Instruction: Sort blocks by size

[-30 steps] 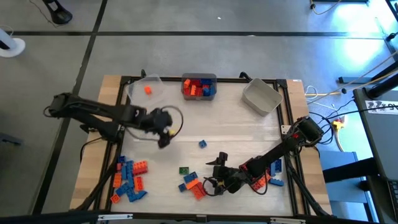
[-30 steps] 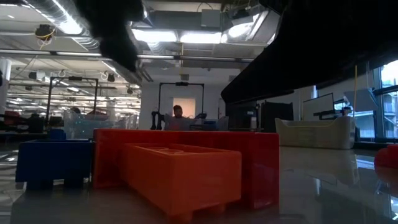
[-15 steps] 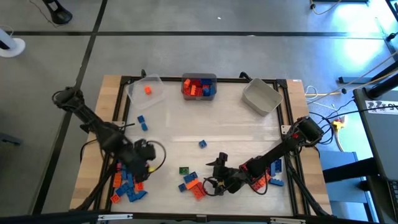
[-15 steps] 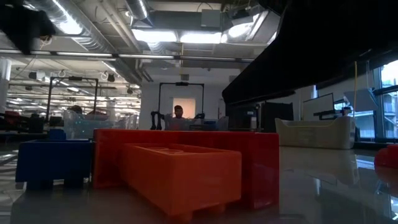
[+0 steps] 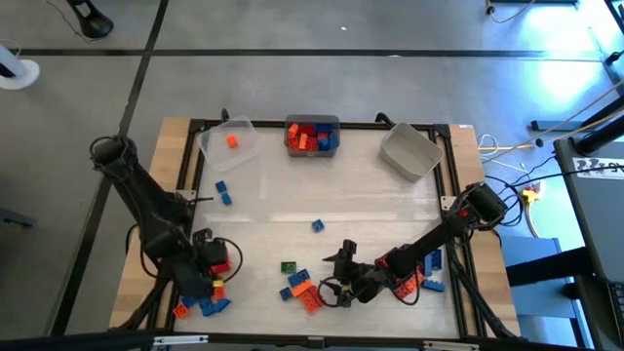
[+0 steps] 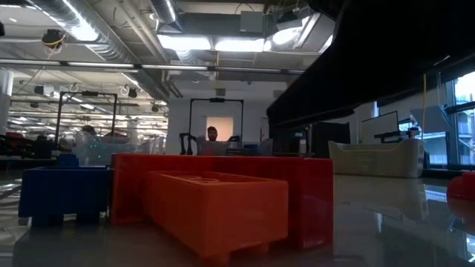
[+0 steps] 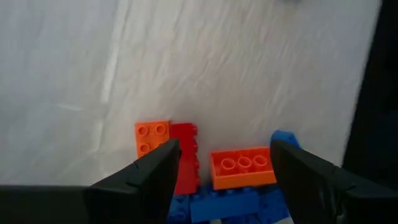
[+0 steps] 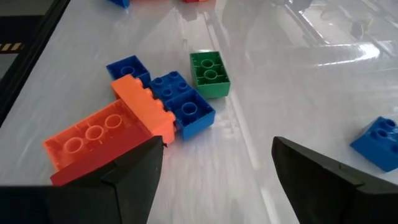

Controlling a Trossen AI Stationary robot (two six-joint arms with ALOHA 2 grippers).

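Red, orange and blue blocks lie in a heap [image 5: 200, 288] at the table's near left. My left gripper [image 5: 210, 271] hangs open above that heap, pointing steeply down. In the left wrist view my left gripper [image 7: 224, 149] stands over an orange three-stud block [image 7: 242, 167] and a red block [image 7: 185, 158] without touching them. A second cluster [image 5: 300, 286] lies near the front middle: an orange block [image 8: 106, 134], blue blocks [image 8: 180, 99] and a green block [image 8: 210, 73]. My right gripper [image 5: 336, 275] stands open just right of it, and in the right wrist view my right gripper [image 8: 217, 144] holds nothing.
Along the far edge stand a clear bin [image 5: 230, 142] holding one orange block, a middle bin [image 5: 312, 136] with red, orange and blue blocks, and a grey bin [image 5: 410, 152]. Loose blue blocks lie on the table [image 5: 222, 191] [image 5: 318, 225]. More blocks lie under the right arm [image 5: 429, 278].
My left gripper has swung from the table's left middle toward the near left corner, sinking a little and turning, and now hangs over the heap of blocks. It has stayed open. My right gripper has kept still.
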